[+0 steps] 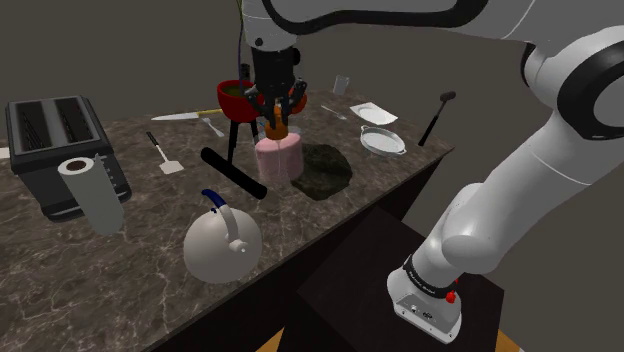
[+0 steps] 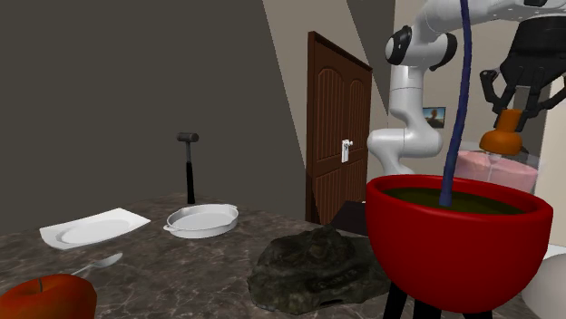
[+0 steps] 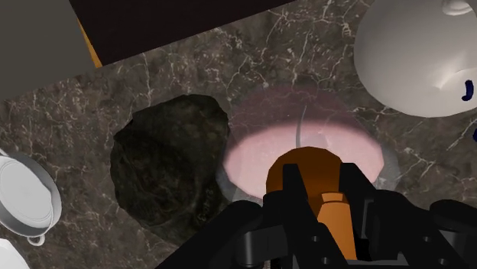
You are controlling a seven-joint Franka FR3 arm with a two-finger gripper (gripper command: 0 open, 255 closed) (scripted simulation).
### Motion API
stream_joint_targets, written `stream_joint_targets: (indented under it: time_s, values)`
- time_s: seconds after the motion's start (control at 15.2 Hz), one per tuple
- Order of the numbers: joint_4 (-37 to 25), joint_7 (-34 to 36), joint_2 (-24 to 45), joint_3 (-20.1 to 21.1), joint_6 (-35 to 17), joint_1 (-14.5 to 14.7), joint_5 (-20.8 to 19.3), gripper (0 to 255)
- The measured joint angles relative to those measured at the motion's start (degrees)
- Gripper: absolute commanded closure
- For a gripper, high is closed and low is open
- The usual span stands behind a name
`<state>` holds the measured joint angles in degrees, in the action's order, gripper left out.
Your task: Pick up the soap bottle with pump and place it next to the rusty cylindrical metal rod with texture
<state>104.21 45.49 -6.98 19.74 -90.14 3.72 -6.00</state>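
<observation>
A dark rod (image 1: 232, 172) lay on the counter (image 1: 120, 280), low and just to one side of the hand. The gripper (image 1: 279, 114) was clamped on the orange pump of the soap bottle (image 1: 278, 160), which stood directly beneath it. Its pink, see-through body looked light but smooth. The narrow pump neck seemed the surest hold, though the bottle might swing. A dark lump (image 1: 328, 168) sat just beyond, on the hand's other side.

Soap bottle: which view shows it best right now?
Shoulder view: the whole soap bottle stands on the counter, orange pump under the gripper. Second exterior view: its upper part shows behind the red bowl. Wrist view: looks down on its top.
</observation>
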Motion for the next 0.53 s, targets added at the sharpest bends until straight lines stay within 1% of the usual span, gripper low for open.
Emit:
stream_joint_targets:
  time_s: [0.53]
  values:
    - [6.7,0.7,-0.4,0.0,-6.2,0.1,0.1,255]
